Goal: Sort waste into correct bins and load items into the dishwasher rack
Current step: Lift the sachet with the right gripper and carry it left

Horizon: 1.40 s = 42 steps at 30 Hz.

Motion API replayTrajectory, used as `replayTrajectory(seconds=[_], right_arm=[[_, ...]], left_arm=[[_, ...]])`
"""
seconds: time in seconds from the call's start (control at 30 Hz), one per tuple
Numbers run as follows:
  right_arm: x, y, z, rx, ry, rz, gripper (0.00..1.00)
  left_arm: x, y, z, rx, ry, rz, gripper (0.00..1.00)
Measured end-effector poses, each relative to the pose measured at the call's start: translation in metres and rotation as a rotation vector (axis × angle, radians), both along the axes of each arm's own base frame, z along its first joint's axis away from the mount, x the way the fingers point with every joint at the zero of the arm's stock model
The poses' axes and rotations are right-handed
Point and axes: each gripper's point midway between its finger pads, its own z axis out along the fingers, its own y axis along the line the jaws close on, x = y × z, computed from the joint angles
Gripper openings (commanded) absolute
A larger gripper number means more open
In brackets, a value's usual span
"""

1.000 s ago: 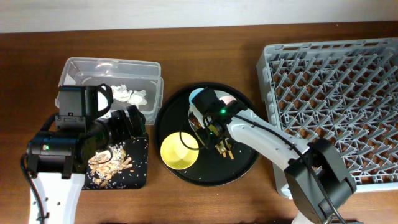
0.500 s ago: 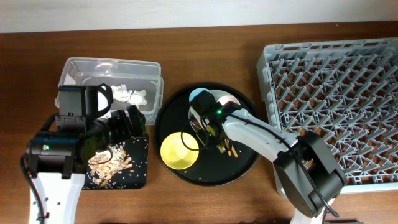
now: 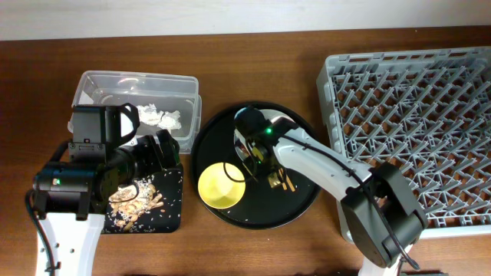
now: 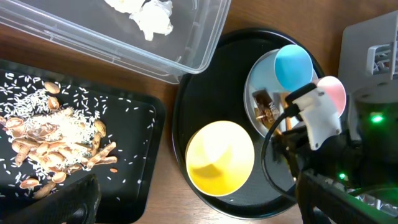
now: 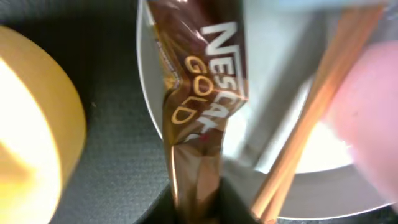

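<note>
My right gripper is shut on the brown-and-gold foil wrapper, over the pale plate. The chopsticks lie across the plate's edge. The pink cup and light-blue cup stand on the plate. The yellow bowl sits beside it. My left gripper is open and empty above the flat black tray, which holds food scraps. White tissue lies in the clear tub.
Plate, cups and bowl all sit on a big round black tray in the middle. The grey dishwasher rack stands at the right, with no items in it. Bare wooden table lies between tray and rack.
My right gripper has shifted slightly over the plate with the wrapper in it. The left arm has not moved.
</note>
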Motion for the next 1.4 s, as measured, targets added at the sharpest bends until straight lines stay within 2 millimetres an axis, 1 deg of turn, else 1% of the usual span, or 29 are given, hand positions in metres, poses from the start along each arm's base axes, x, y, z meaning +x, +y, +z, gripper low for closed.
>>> replayTrajectory(seconds=[0.07, 0.13, 0.3, 0.4, 0.5, 0.57, 0.6, 0.63, 0.67, 0.7, 0.73, 0.8, 0.87, 0.93, 0.97, 1.07, 1.17, 1.23, 1.3, 1.33, 1.4], right_arm=[[0.004, 0.003, 0.005, 0.010, -0.012, 0.000, 0.04], [0.004, 0.005, 0.008, 0.016, -0.005, 0.003, 0.04], [-0.011, 0.005, 0.017, 0.022, 0.074, 0.008, 0.04], [-0.014, 0.005, 0.024, 0.022, 0.090, 0.009, 0.04], [-0.019, 0.004, 0.046, 0.039, 0.082, 0.011, 0.04], [-0.019, 0.002, 0.069, 0.070, 0.040, 0.009, 0.04], [-0.019, 0.000, 0.087, 0.094, 0.007, 0.007, 0.04], [-0.019, -0.003, 0.097, 0.107, -0.012, 0.002, 0.04], [-0.017, -0.011, 0.115, 0.124, -0.050, -0.014, 0.04], [-0.014, -0.022, 0.127, 0.128, -0.080, -0.040, 0.04], [-0.012, -0.031, 0.135, 0.125, -0.098, -0.061, 0.04], [-0.003, -0.063, 0.147, 0.096, -0.139, -0.142, 0.04], [0.008, -0.099, 0.149, 0.039, -0.161, -0.232, 0.04], [0.021, -0.138, 0.148, -0.025, -0.179, -0.333, 0.04], [0.025, -0.154, 0.148, -0.044, -0.184, -0.370, 0.04], [0.033, -0.194, 0.143, -0.089, -0.179, -0.464, 0.04], [0.037, -0.222, 0.136, -0.130, -0.160, -0.511, 0.04], [0.038, -0.230, 0.133, -0.119, -0.147, -0.535, 0.04], [0.037, -0.222, 0.131, -0.047, -0.122, -0.536, 0.04], [0.037, -0.214, 0.131, -0.001, -0.106, -0.527, 0.04], [0.034, -0.186, 0.131, 0.129, -0.060, -0.486, 0.04]], left_arm=[[0.000, 0.000, 0.000, 0.000, 0.000, 0.000, 0.99], [0.000, 0.000, 0.000, 0.000, 0.000, 0.000, 0.99], [0.000, 0.000, 0.000, 0.000, 0.000, 0.000, 0.99], [0.000, 0.000, 0.000, 0.000, 0.001, 0.000, 0.99], [0.000, 0.000, 0.000, 0.000, 0.000, 0.000, 1.00], [0.000, 0.000, 0.000, 0.000, 0.000, 0.000, 0.99], [0.000, 0.000, 0.000, 0.000, 0.000, 0.000, 0.99], [0.000, 0.000, 0.000, 0.000, 0.000, 0.000, 0.99], [0.000, 0.000, 0.000, 0.000, 0.000, 0.000, 0.99], [0.000, 0.000, 0.000, 0.000, 0.000, 0.000, 0.99], [0.000, 0.000, 0.000, 0.000, 0.000, 0.000, 0.99], [0.000, 0.000, 0.000, 0.000, 0.000, 0.000, 0.99], [0.000, 0.000, 0.000, 0.000, 0.000, 0.000, 0.99], [0.000, 0.000, 0.000, 0.000, 0.000, 0.000, 0.99], [0.000, 0.000, 0.000, 0.000, 0.000, 0.000, 0.99], [0.000, 0.000, 0.000, 0.000, 0.000, 0.000, 0.99], [0.000, 0.000, 0.000, 0.000, 0.000, 0.000, 0.99], [0.000, 0.000, 0.000, 0.000, 0.000, 0.000, 0.99], [0.000, 0.000, 0.000, 0.000, 0.000, 0.000, 1.00], [0.000, 0.000, 0.000, 0.000, 0.000, 0.000, 0.99], [0.000, 0.000, 0.000, 0.000, 0.000, 0.000, 0.99]])
